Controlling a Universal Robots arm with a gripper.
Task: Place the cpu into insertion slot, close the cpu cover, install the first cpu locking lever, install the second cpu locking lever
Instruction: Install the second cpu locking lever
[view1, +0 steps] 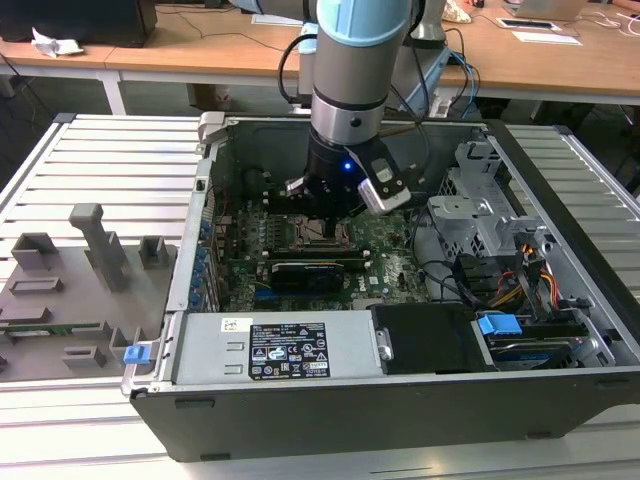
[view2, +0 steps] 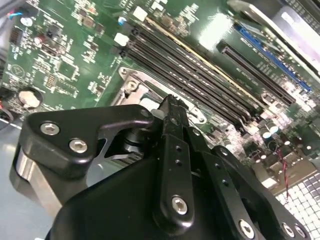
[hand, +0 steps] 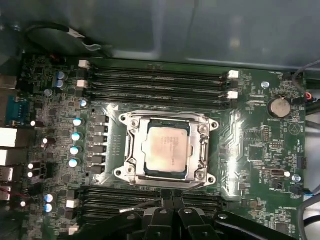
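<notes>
In the exterior view, a grey fixture tray (view1: 75, 290) lies at the frame's left on the slatted worktop (view1: 110, 150). The open computer case (view1: 400, 300) fills the middle and right, with a labelled power supply (view1: 280, 350) along its lower edge and a black card (view1: 315, 272) just above that. The arm (view1: 360, 70) comes down from the top centre, and the pincer (view1: 328, 225) hangs low over the green motherboard (view1: 390, 250) at the centre of the case.

In the first wrist view, the cpu (hand: 167, 148) sits flat in the insertion slot (hand: 167, 150) at the centre of the frame, silver top up. The cpu cover (hand: 205, 150) lies closed around it, framing the chip. Black memory slots (hand: 155, 82) run across above the socket, and more run below it. A round coin cell (hand: 279, 107) sits at the upper right. The pincer fingers (hand: 172, 220) show at the bottom centre, pressed together, holding nothing.

In the second wrist view, the pincer (view2: 172, 107) is at the centre, its tip just over the socket's metal rim (view2: 132, 82); whether it touches, I cannot tell.
</notes>
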